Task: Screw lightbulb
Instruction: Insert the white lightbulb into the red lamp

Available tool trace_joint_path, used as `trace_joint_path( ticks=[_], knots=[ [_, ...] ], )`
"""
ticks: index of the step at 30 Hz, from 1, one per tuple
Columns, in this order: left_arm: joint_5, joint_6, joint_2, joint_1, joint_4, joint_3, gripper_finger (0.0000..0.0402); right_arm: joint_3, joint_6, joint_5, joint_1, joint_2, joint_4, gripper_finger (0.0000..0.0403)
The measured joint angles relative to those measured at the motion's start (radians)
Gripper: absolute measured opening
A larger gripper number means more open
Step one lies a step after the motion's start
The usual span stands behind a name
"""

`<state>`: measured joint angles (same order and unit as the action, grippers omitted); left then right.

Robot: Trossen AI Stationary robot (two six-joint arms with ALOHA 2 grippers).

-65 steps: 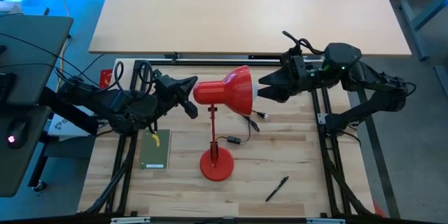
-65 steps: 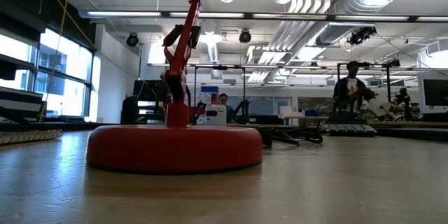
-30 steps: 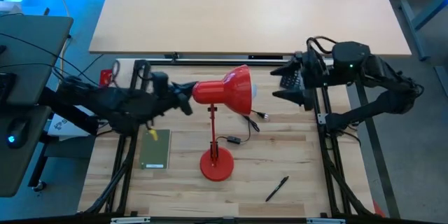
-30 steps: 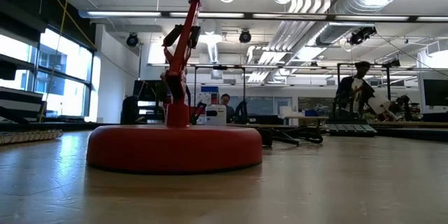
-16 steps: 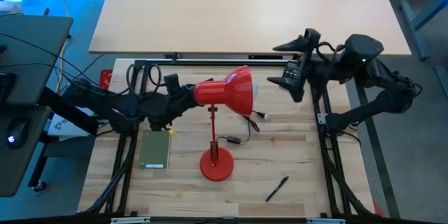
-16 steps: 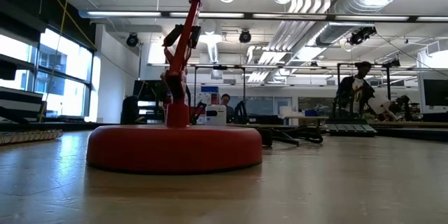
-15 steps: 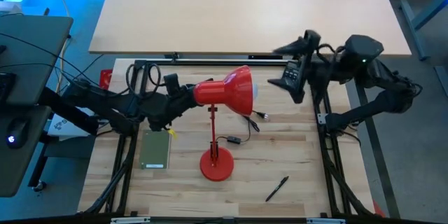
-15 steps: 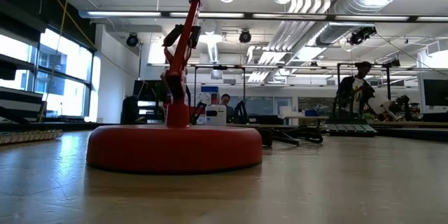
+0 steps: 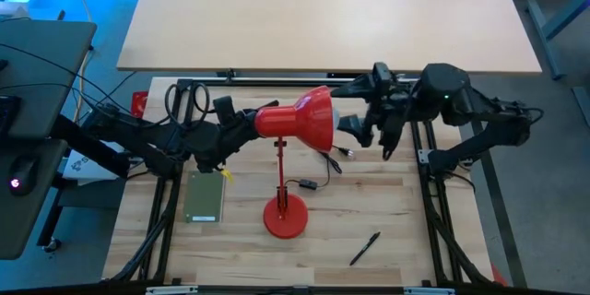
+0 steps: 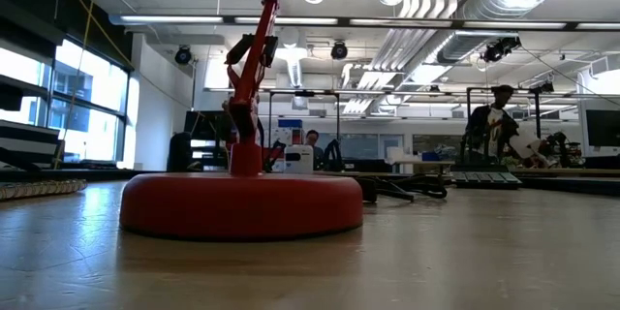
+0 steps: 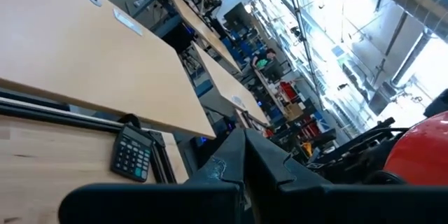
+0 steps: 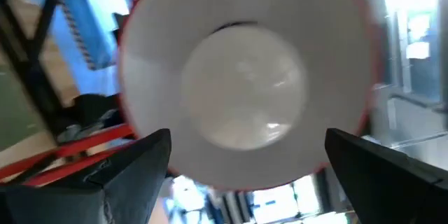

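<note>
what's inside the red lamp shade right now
The white lightbulb sits inside the red lamp shade, its rounded end facing the open right gripper. Its base and the socket are hidden behind the bulb, so how far it is screwed in cannot be seen.

The white rounded lightbulb sits inside the red shade.

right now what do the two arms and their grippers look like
Both arms are matte black with chunky jointed links and loose black cables looping along them. The left gripper tapers to dark angular fingers, which look like flat black plastic. The right gripper has broad dark wedge-shaped fingers, and a small green light glows on the right arm's housing.
</note>
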<state>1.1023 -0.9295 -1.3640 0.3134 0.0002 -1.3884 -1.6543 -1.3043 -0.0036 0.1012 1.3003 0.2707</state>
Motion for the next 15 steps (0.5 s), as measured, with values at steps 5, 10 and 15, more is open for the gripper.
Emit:
trace_joint_path(
  ticks=[5,10,15],
  knots=[
    [0.001,0.011,0.000,0.000,-0.002,0.000,0.0000,0.000,-0.025,-0.005,0.029,0.009,-0.003,0.0374],
    [0.002,0.026,0.000,0.000,-0.002,0.000,0.0000,-0.001,-0.024,-0.016,0.044,0.020,-0.012,0.0374],
    [0.003,0.026,0.000,-0.001,-0.004,0.000,0.0000,-0.001,-0.040,-0.015,0.044,0.047,-0.034,0.0374]
  ],
)
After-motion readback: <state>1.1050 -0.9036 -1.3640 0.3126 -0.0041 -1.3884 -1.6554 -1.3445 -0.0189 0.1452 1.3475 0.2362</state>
